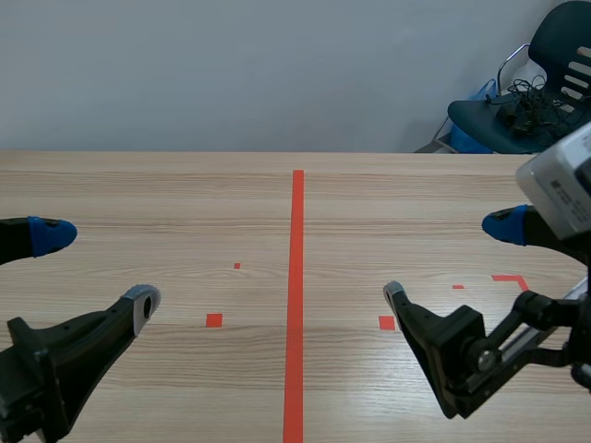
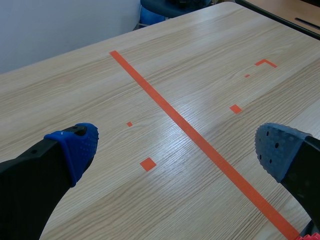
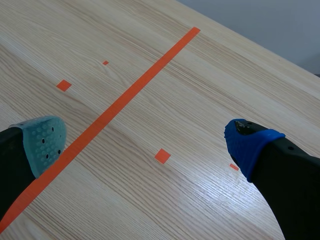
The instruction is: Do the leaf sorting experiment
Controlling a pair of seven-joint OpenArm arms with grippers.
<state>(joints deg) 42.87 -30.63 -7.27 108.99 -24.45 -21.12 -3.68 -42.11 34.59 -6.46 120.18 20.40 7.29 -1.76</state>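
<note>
Leaves are nowhere to be seen in any of the three views, nor is any tray or bin to sort them into, so the task's material seems not to be laid out yet.

Scene view: the left gripper (image 1: 97, 268) and the right gripper (image 1: 451, 258) hang well above the wooden table (image 1: 185, 194), one on each side of the centre tape line (image 1: 297, 277) and well apart from each other. Both have their fingers spread wide with nothing between them. This mirrored pose reads as a ready stance: each arm keeps to its own half with the middle free, probably so that things can be set down there. Small orange squares (image 1: 214, 320) and a corner mark (image 1: 513, 279) sit on the wood, likely showing where things belong. Beyond the far edge stands a dark chair (image 1: 536, 101) with cables on its seat.

Left wrist view: the left gripper (image 2: 175, 150) shows a blue pad on one finger and a grey one on the other, far apart. Only bare wood, the tape line and a few squares lie under and ahead of it.

Right wrist view: the right gripper (image 3: 147, 142) is likewise wide open and holds nothing. It has a pale green pad on one finger and a blue one on the other. The tape line runs past the green-padded finger, and one square lies just ahead, between the fingers.

I judge the task to be at its very start: no pick can be chosen until leaves appear
</note>
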